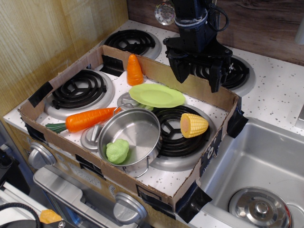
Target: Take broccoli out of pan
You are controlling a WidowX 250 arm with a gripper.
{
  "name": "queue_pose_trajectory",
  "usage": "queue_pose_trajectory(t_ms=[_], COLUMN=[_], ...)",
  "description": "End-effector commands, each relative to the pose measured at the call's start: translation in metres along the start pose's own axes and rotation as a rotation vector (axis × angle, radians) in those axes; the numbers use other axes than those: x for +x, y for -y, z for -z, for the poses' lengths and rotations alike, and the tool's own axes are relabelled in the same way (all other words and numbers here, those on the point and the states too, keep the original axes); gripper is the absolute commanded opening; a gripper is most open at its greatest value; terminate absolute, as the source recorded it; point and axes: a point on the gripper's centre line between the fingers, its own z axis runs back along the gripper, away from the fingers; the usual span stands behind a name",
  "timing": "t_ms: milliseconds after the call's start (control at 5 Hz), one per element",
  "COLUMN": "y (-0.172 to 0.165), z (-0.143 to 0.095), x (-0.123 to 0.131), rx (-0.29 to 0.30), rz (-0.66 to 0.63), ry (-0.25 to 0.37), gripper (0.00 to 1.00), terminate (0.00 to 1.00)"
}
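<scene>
Pale-green lumpy plastic broccoli [117, 151] sits at seven o'clock inside the round shiny steel pan [137, 124], untouched, because the black gripper [198, 76] hovers well apart at one o'clock, jaws spread open.

bright even light, soft shadows, glare on the pan [135, 130].

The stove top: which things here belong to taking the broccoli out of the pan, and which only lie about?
For the job:
broccoli, inside the pan
pan
gripper, open, above the far edge

Only lying about:
long carrot
upright carrot
green plate
corn cob
</scene>
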Motion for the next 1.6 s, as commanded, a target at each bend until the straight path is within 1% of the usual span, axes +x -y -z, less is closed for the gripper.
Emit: queue_pose_trajectory(t_ms=[0, 200, 400, 600, 800, 1000, 1200, 1400], y=[0.0, -0.017, -0.03, -0.032, -0.039, -0.045, -0.05, -0.048], z=[0.0, -0.019, -0.041, -0.049, -0.048, -0.047, -0.041, -0.035], x=[0.0, -0.004, -0.011, -0.047, -0.077, -0.086, -0.09, -0.094], rx=[0.0, 0.017, 0.075, 0.107, 0.101, 0.08, 0.109, 0.105], rz=[0.0, 0.047, 0.07, 0.092, 0.183, 0.225, 0.339, 0.428], ry=[0.0, -0.009, -0.002, 0.017, 0.038, 0.0, -0.014, -0.061], gripper=[1.0, 1.0, 1.0, 1.0, 1.0, 1.0, 1.0, 1.0], terminate=[0.0, 0.0, 0.0, 0.0, 0.0, 0.0, 0.0, 0.0])
